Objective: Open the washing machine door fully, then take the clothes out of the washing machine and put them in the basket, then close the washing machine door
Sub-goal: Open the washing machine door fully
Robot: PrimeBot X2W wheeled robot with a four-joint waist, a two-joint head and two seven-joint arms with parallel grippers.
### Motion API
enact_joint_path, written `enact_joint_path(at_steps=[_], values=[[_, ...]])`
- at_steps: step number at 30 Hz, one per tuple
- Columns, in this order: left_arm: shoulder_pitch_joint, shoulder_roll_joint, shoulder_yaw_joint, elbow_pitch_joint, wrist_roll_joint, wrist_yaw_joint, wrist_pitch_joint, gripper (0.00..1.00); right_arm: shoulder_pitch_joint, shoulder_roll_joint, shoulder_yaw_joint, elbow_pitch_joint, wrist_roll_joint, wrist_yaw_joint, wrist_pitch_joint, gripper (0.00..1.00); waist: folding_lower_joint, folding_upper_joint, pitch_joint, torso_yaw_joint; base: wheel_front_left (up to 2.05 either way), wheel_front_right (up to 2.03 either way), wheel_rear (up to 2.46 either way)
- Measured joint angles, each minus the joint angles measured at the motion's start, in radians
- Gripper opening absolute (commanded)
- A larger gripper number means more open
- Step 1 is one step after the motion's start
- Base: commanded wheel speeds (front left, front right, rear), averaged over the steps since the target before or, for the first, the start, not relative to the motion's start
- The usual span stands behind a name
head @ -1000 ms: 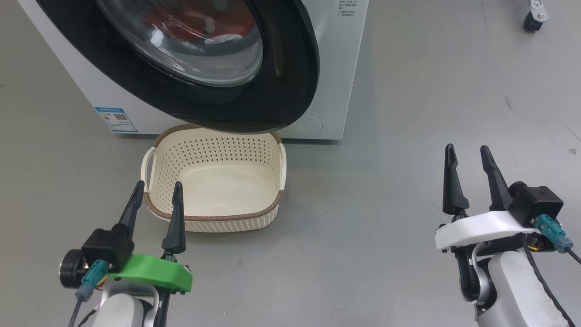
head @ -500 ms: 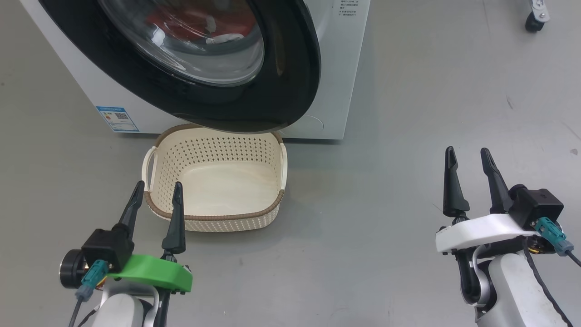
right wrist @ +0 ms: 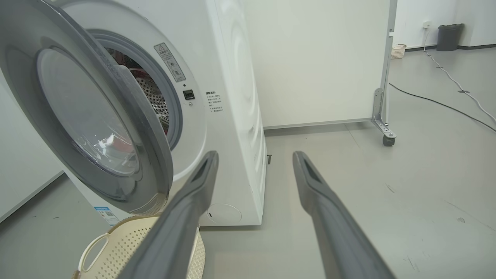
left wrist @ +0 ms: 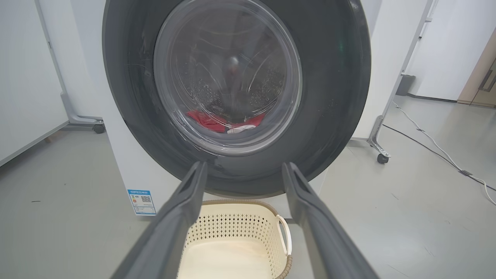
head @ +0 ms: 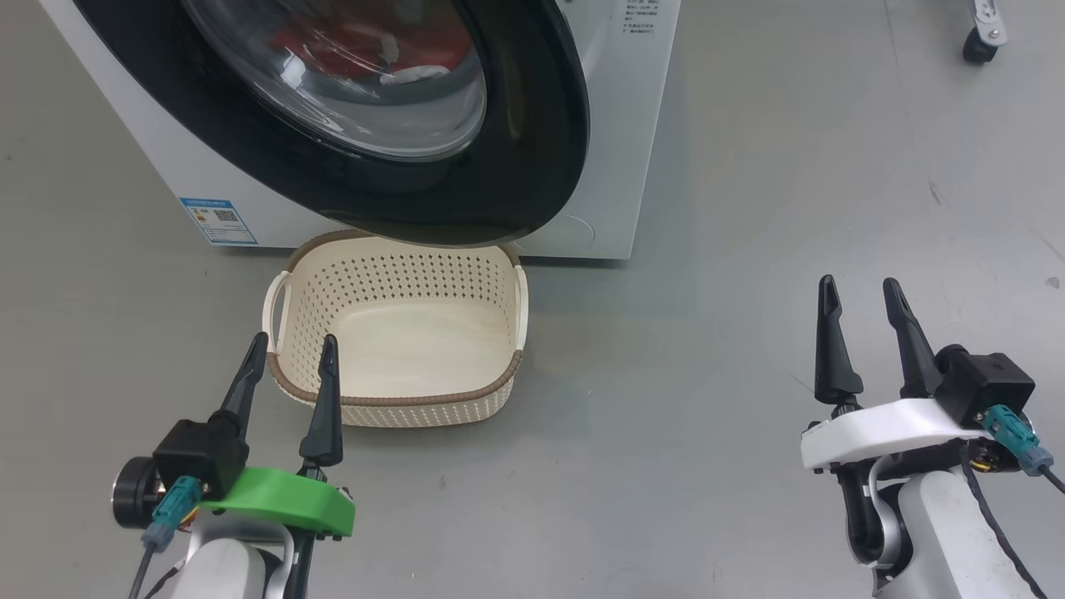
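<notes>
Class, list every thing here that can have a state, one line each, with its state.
washing machine door: partly open, not fully
clothes: inside the washing machine
basket: upright on the floor, empty
left gripper: open, empty
right gripper: open, empty

The grey floor (head: 749,208) carries the white washing machine (head: 620,166), and the cream basket (head: 399,400) stands on it just in front of the machine. A small caster wheel (head: 975,46) rests on this floor well apart, far to the right.
</notes>
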Motion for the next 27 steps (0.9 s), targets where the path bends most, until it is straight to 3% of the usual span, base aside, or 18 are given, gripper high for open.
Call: enact_joint_path(at_steps=[12, 24, 25, 27], values=[[0.0, 0.0, -0.015, -0.012, 0.0, -0.004, 0.0, 1.0, -0.012, -0.004, -0.003, -0.024, -0.011, 0.022, 0.0, 1.0, 0.0, 0.0, 0.034, 0.011, 0.0, 0.0, 0.0], [-0.036, 0.001, -0.04, -0.032, 0.001, -0.004, 0.0, 1.0, -0.195, -0.063, 0.022, -0.048, -0.022, 0.06, 0.039, 1.0, 0.0, 0.0, 0.137, 0.032, 0.0, 0.0, 0.0], [-0.043, 0.001, -0.043, -0.035, 0.001, -0.004, 0.0, 1.0, -0.216, -0.067, 0.022, -0.05, -0.021, 0.065, 0.051, 0.0, 0.0, 0.0, 0.147, 0.035, 0.0, 0.0, 0.0], [-0.057, 0.001, -0.048, -0.037, 0.001, -0.004, 0.0, 1.0, -0.254, -0.065, 0.019, -0.053, 0.002, 0.066, 0.065, 0.0, 0.0, 0.0, 0.167, 0.04, 0.0, 0.0, 0.0]])
